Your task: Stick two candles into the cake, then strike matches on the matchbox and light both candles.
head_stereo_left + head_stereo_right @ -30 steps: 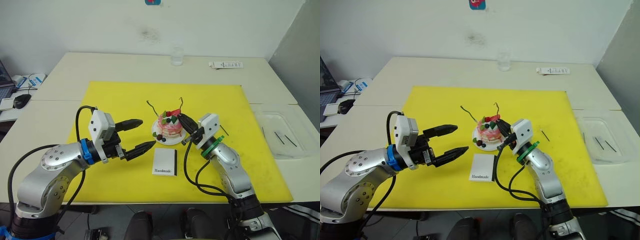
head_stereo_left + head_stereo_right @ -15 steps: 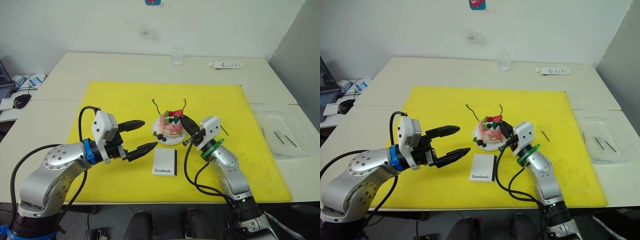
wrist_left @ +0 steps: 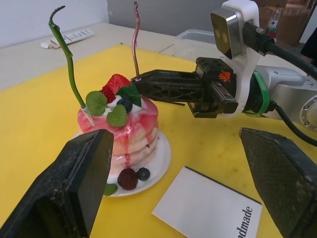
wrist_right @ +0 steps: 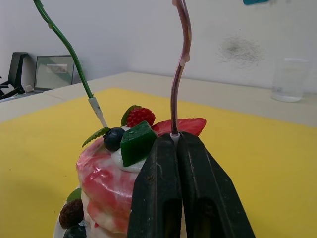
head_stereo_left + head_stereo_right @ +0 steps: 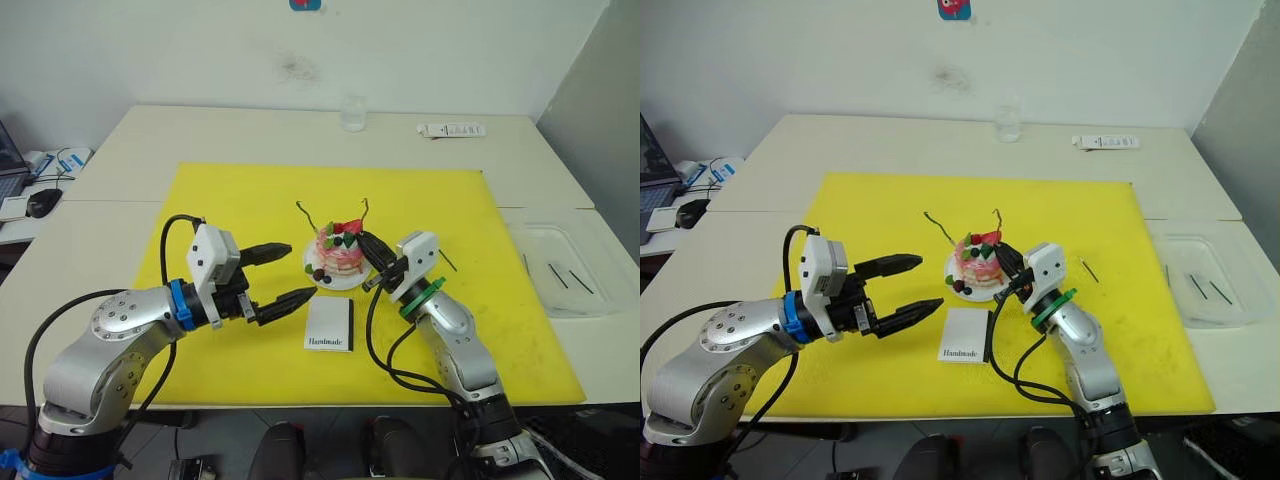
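Right end effector (image 4: 173, 148) pinching pink candle (image 4: 182, 64) base, atop cake (image 4: 111, 183)

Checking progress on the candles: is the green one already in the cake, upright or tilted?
In and tilted. The green candle has its white end in the cake top, leaning away from the pink candle.

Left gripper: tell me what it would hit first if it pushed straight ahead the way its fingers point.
Probably the cake. The open left gripper points at it across the yellow mat, with nothing between. The matchbox lies just beside that line, so depth leaves some doubt.
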Robot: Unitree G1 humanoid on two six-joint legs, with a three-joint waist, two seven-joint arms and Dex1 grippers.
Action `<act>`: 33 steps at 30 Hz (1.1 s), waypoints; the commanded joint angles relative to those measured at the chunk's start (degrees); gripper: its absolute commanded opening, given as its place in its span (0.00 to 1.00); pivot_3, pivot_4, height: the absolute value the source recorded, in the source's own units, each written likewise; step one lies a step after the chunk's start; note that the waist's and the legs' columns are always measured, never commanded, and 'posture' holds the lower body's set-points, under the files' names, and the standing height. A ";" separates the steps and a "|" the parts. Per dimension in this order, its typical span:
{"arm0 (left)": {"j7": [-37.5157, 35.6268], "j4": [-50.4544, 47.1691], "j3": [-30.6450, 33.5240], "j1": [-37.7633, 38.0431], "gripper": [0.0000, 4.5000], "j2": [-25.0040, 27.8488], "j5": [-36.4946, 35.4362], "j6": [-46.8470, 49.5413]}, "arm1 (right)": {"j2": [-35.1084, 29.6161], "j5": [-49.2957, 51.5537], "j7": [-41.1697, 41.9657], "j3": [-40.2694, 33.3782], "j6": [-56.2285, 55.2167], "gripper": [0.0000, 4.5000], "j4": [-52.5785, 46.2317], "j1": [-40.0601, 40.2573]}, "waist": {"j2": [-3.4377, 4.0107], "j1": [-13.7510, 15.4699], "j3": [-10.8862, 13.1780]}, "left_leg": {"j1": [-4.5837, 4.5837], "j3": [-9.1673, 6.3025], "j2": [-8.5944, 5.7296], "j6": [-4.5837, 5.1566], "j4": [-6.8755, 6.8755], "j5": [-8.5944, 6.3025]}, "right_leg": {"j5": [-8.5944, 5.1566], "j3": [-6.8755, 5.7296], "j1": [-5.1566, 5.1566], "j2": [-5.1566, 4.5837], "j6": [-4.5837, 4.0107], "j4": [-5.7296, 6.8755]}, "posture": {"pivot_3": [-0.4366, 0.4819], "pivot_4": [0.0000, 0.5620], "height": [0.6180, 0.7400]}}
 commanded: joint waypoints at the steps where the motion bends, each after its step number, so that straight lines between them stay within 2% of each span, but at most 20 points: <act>1: -0.60 -0.55 0.05 -0.36 1.00 -0.04 0.38 -1.60 | 0.20 0.37 -0.59 -0.62 -0.33 0.11 -3.37 -1.46 | 0.00 0.00 0.00 | 0.00 0.00 0.00 0.00 0.00 0.00 | 0.00 0.00 0.00 0.00 0.00 0.00 | 0.48 0.27 1.00; 3: -0.70 -0.50 -0.11 -0.59 1.00 -0.11 0.66 -1.80 | 0.15 0.34 -0.75 -0.76 -0.21 0.23 -3.91 -1.91 | 0.01 0.00 0.01 | -0.01 0.00 0.00 0.00 0.00 0.00 | 0.00 0.01 -0.01 0.00 0.00 0.00 | 0.48 0.27 1.00; 6: -1.31 -0.69 -1.02 -1.08 1.00 0.12 1.85 -2.76 | -0.18 -0.17 -0.97 -0.53 0.14 0.47 -4.77 -2.47 | 0.01 0.00 0.01 | -0.01 0.00 0.00 0.00 -0.01 0.00 | 0.00 0.00 -0.01 0.00 0.00 0.00 | 0.48 0.27 1.00; 14: 0.03 -0.53 -2.76 -2.77 1.00 0.24 4.73 -3.31 | -2.68 0.81 -0.69 -0.90 4.23 0.47 -11.37 -1.74 | 0.01 0.02 0.01 | -0.02 0.00 -0.02 0.00 -0.02 0.00 | 0.00 0.00 -0.01 0.00 0.00 -0.02 | 0.48 0.27 1.00; 17: 0.61 -0.14 -1.36 -3.02 1.00 1.07 3.14 -0.37 | -5.49 2.42 0.74 -1.56 7.59 0.47 -16.06 0.09 | 0.01 0.03 0.01 | -0.03 0.00 -0.01 0.00 -0.02 0.00 | 0.00 0.00 -0.01 0.00 0.01 -0.02 | 0.48 0.27 1.00; 21: 1.40 1.00 3.79 -4.20 1.00 4.40 -5.58 10.53 | -11.73 6.12 4.16 -3.48 13.80 0.47 -24.37 3.79 | 0.01 0.07 0.01 | -0.05 -0.02 0.00 0.00 -0.04 0.00 | -0.01 -0.03 -0.02 0.00 0.01 -0.05 | 0.48 0.27 1.00; 23: 0.31 3.42 6.40 -5.16 1.00 11.19 -18.39 27.46 | -17.28 8.72 7.88 -4.41 18.22 0.47 -29.04 6.10 | 0.00 0.01 0.02 | -0.04 -0.02 0.01 0.00 -0.04 0.00 | -0.02 -0.04 -0.03 0.00 0.02 -0.03 | 0.48 0.27 1.00; 24: 0.12 4.45 7.08 -5.71 1.00 13.29 -22.77 32.59 | -19.31 9.72 9.36 -4.56 19.61 0.47 -30.52 6.86 | 0.01 -0.05 0.04 | -0.04 -0.04 0.03 0.00 -0.03 0.00 | -0.02 -0.07 -0.03 0.00 0.02 -0.02 | 0.48 0.27 1.00; 27: -0.23 9.60 7.04 -8.27 1.00 17.02 -30.37 42.40 | -27.13 12.50 15.51 -5.15 21.87 0.47 -34.37 9.88 | 0.10 -0.07 0.09 | 0.03 -0.03 0.01 0.00 -0.06 0.00 | -0.03 -0.07 -0.01 0.00 0.02 -0.03 | 0.48 0.27 1.00; 30: 1.42 14.44 4.10 -11.48 1.00 17.30 -31.72 49.28 | -33.05 13.73 20.33 -4.69 23.48 0.34 -35.22 10.72 | 0.09 -0.03 0.09 | 0.03 -0.05 -0.06 0.00 -0.03 0.00 | -0.03 -0.09 0.00 0.05 0.02 -0.03 | 0.48 0.27 1.00; 33: 3.59 18.41 0.88 -14.95 1.00 13.76 -31.78 53.78 | -38.54 9.34 23.00 -0.95 25.17 0.11 -33.19 9.08 | 0.09 0.00 0.09 | 0.03 -0.05 -0.10 0.01 -0.01 0.00 | -0.03 -0.09 0.01 0.10 0.02 -0.02 | 0.48 0.27 1.00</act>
